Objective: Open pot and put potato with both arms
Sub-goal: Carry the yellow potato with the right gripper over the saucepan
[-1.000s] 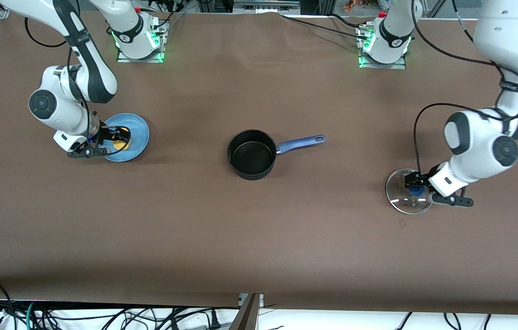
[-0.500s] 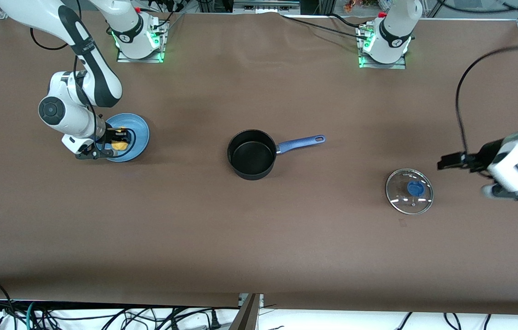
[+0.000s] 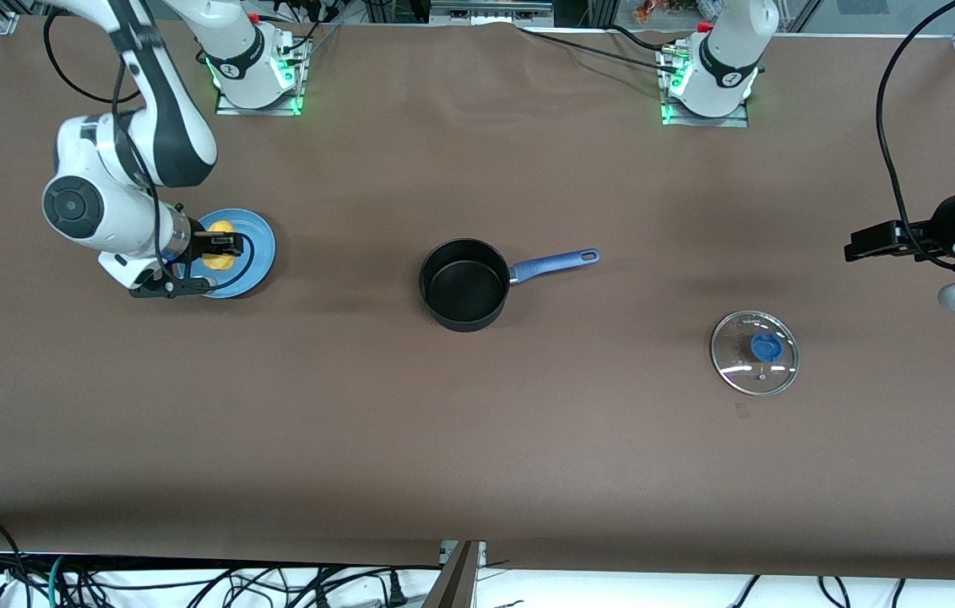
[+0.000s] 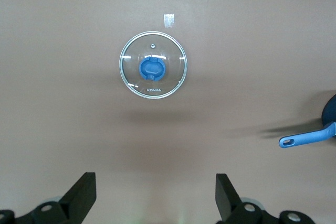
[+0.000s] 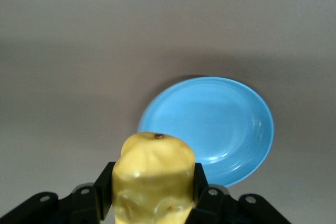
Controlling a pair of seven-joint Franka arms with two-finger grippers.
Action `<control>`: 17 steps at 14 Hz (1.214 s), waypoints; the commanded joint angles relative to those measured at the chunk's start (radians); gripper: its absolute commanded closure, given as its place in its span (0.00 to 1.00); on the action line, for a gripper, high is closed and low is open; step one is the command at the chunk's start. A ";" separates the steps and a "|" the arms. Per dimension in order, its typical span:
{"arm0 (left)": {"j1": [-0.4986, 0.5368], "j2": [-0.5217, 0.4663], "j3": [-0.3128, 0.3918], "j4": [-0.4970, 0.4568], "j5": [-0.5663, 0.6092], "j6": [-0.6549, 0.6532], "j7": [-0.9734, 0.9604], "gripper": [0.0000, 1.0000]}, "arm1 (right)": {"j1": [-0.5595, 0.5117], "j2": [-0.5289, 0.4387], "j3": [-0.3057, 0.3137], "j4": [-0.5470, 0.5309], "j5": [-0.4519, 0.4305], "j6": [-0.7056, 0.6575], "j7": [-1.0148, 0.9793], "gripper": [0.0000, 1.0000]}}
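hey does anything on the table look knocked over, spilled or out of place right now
Nothing stands out. The pot sits upright and open, its glass lid lies flat toward the left arm's end of the table, the right gripper holds the potato over the blue plate, and the left gripper hangs open.

Right gripper point(image 3: 222, 247) holding potato point(image 3: 219, 255) over blue plate point(image 3: 256, 253), pot point(image 3: 464, 284) uncovered

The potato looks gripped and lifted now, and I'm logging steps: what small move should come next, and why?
Probably carry it toward the pot. The right gripper is shut on the potato, raised above the blue plate. The pot stands open at the table's middle, its lid lying on the table toward the left arm's end, and the left gripper, open, is up over the table near it, out of the way.
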 commanded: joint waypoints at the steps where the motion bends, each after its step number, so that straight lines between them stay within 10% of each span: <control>1: -0.017 0.003 -0.002 0.008 0.016 -0.017 -0.021 0.00 | 0.071 0.081 0.064 0.170 0.005 -0.095 0.136 0.72; 9: -0.018 0.007 -0.002 0.017 0.021 -0.016 -0.020 0.00 | 0.436 0.520 0.063 0.675 0.062 -0.029 0.665 0.72; 17: -0.018 0.011 0.007 0.025 0.016 -0.013 -0.018 0.00 | 0.550 0.667 0.050 0.675 -0.024 0.198 0.773 0.72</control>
